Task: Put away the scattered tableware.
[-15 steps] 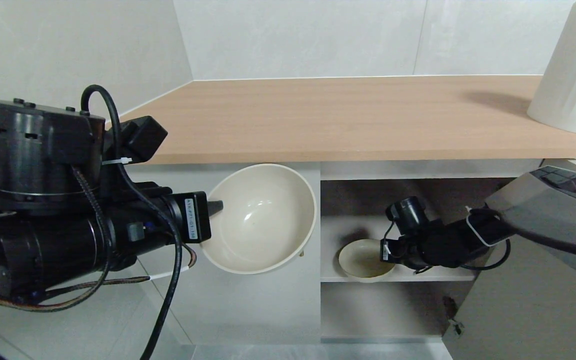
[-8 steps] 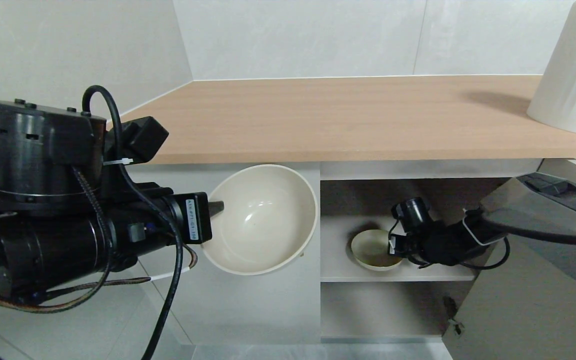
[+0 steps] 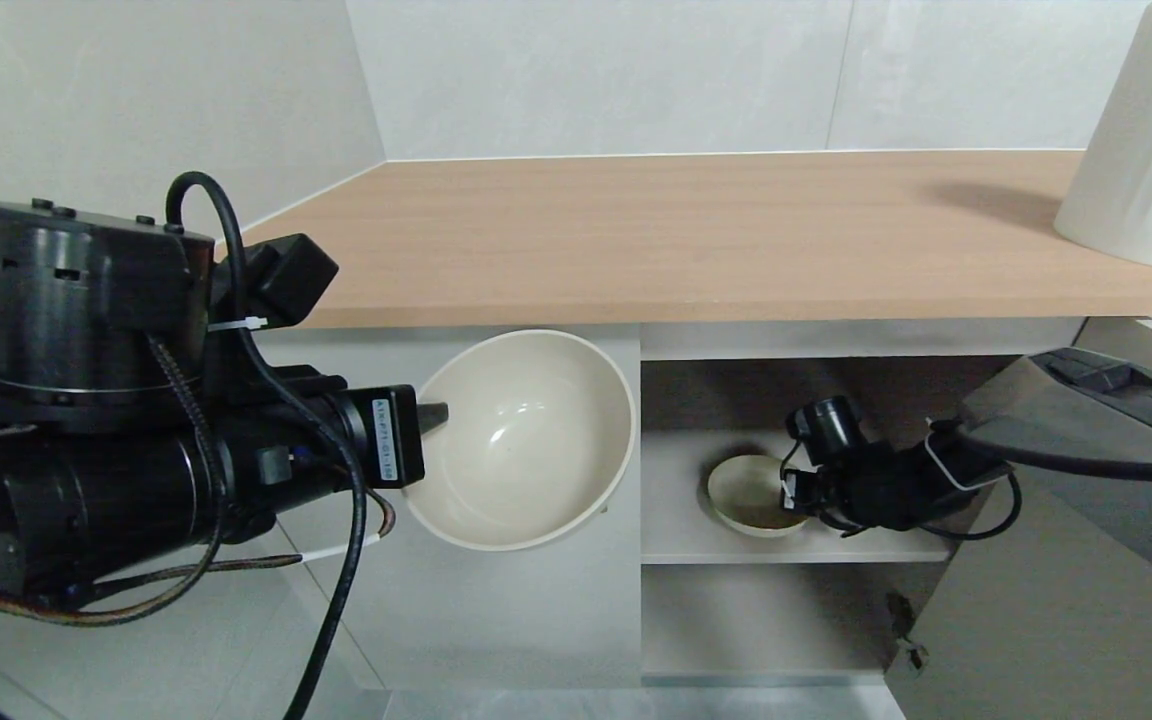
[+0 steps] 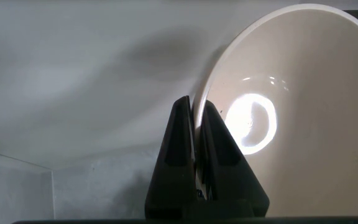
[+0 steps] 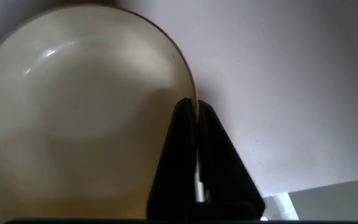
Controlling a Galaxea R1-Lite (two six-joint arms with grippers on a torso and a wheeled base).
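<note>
The right gripper [image 3: 794, 493], pinching the small bowl [image 3: 748, 490] by its rim down at the shelf [image 3: 674, 520], should lay it flat before letting go, while the left gripper [image 3: 433, 411] clamps the big bowl [image 3: 521, 440] left of the shelf.

Cut off at the edge: ribbed white shade [image 3: 1146, 150] on worktop [image 3: 696, 230]; large bowl [image 4: 303, 124] in left wrist view. Hidden: right side of small bowl [image 3: 742, 490] on shelf [image 3: 676, 535], behind right end effector [image 3: 796, 492].

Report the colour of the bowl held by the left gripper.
Plain cream white, no pattern. The head view shows the large bowl best.
</note>
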